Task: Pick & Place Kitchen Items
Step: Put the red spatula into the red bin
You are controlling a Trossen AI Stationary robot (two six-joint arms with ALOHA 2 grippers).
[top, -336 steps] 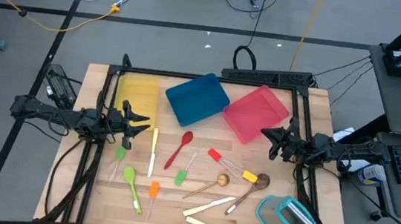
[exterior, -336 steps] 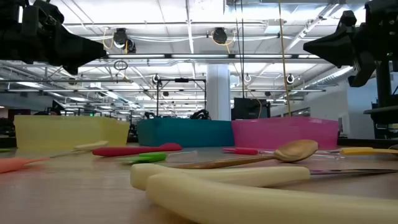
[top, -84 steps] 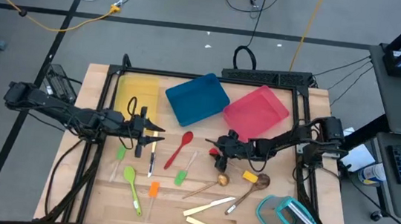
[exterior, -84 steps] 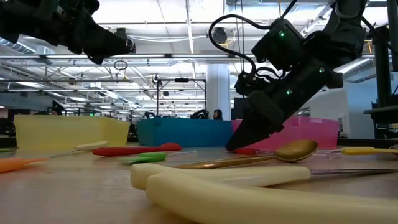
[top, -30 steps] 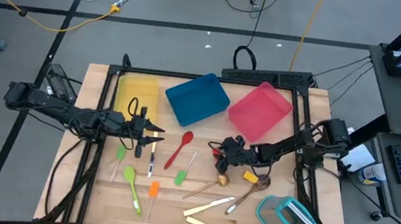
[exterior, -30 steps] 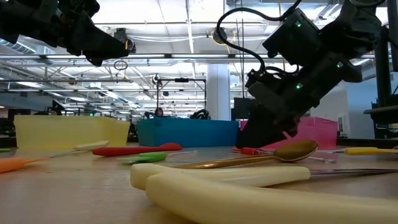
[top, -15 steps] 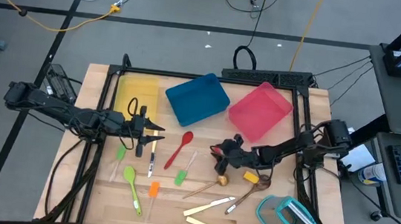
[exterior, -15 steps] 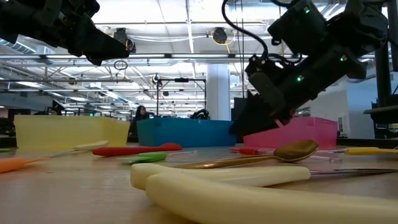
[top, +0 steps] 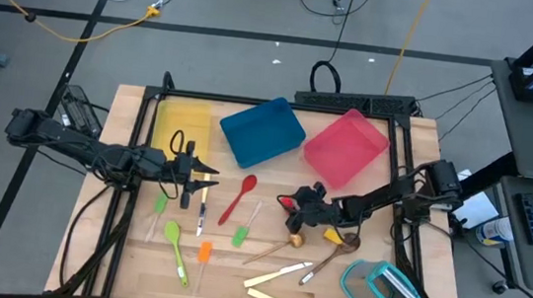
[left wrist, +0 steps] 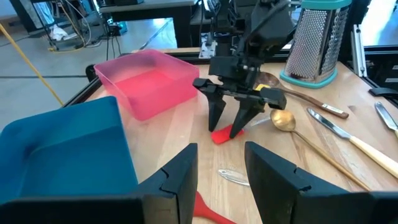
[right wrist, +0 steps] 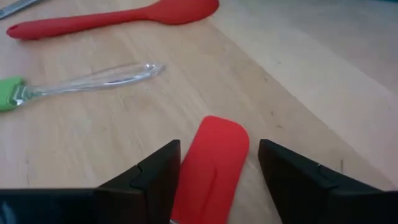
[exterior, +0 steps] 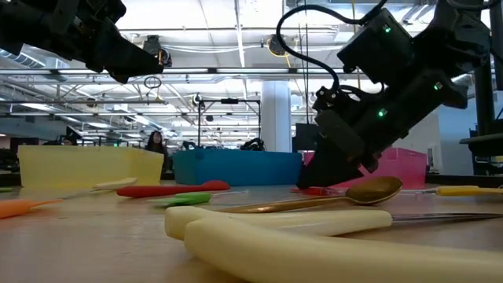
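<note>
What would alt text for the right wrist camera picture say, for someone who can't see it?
Two dark fingers of the right pincer stand open on either side of a flat red spatula head lying on a wooden table. Beyond lie a long red spoon and a clear-handled green utensil.

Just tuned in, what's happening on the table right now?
The right gripper is down at the table with its fingers open on either side of a red spatula head, not yet closed on it. The pink tray sits just behind it, and a gold spoon lies beside it. The left gripper hovers near the yellow tray, holding nothing. Other utensils lie scattered over the table.
</note>
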